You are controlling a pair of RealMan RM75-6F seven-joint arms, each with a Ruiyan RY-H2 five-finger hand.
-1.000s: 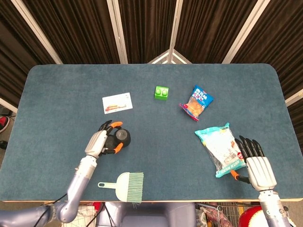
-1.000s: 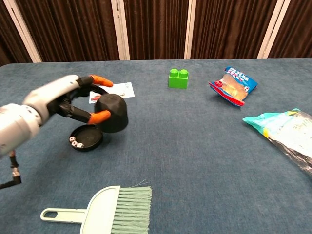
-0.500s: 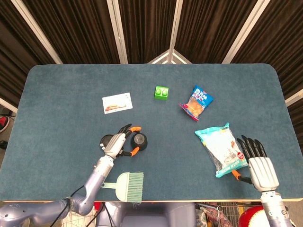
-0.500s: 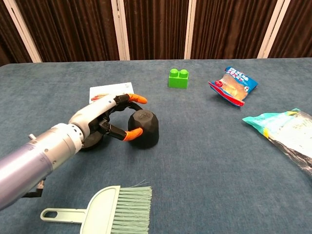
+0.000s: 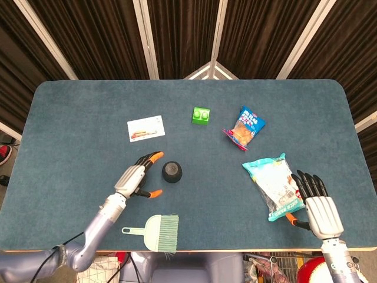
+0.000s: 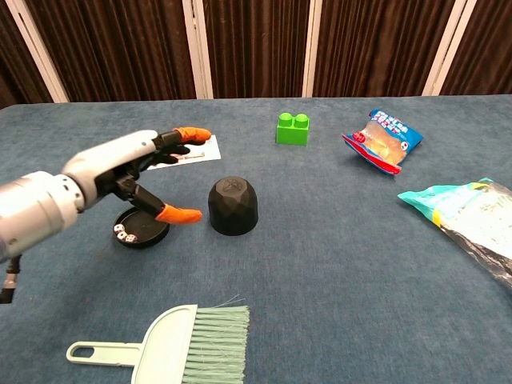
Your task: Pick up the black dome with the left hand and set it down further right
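Note:
The black dome (image 5: 172, 171) (image 6: 234, 206) stands upright on the blue table, alone. My left hand (image 5: 136, 179) (image 6: 136, 172) is open just to its left, fingers spread with orange tips, not touching it. A round black base with small dice (image 6: 140, 230) lies under that hand in the chest view; the head view hides it. My right hand (image 5: 318, 206) hovers open at the table's near right edge, beside a plastic bag.
A mint dustpan brush (image 5: 154, 230) (image 6: 173, 344) lies near the front edge. A white card (image 5: 145, 128), a green brick (image 5: 201, 115) (image 6: 293, 129), a snack packet (image 5: 244, 128) (image 6: 383, 140) and a teal-and-clear bag (image 5: 275, 186) (image 6: 472, 220) sit further back and right.
My left hand carried the dome to the right off its base, set it on the table, let go and drew back to the left with fingers spread. The right hand stayed put.

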